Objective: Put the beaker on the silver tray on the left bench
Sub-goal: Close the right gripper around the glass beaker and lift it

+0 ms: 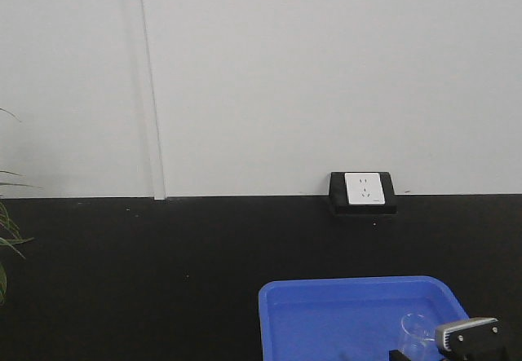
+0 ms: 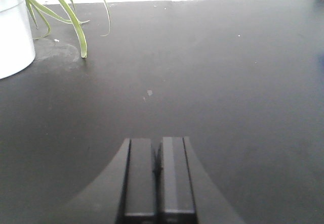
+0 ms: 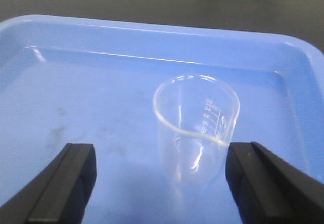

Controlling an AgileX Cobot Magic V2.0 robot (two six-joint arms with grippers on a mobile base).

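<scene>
white wall rose behind a black bench (image 1: 147, 271), where a blue tub (image 1: 351, 283) held the upright beaker (image 3: 195, 128). right gripper (image 3: 162, 176) straddled it, spread wide; left gripper (image 2: 158, 176) sat pressed together, empty. grasping looked pending: a gentle squeeze, then lift. silver tray unseen.

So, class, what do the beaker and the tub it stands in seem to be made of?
The beaker looks like clear glass: see-through, thin shiny rim, printed white marks, though clear plastic is possible. The tub looks like blue moulded plastic: even colour, rounded rim, soft glossy highlights.
</scene>
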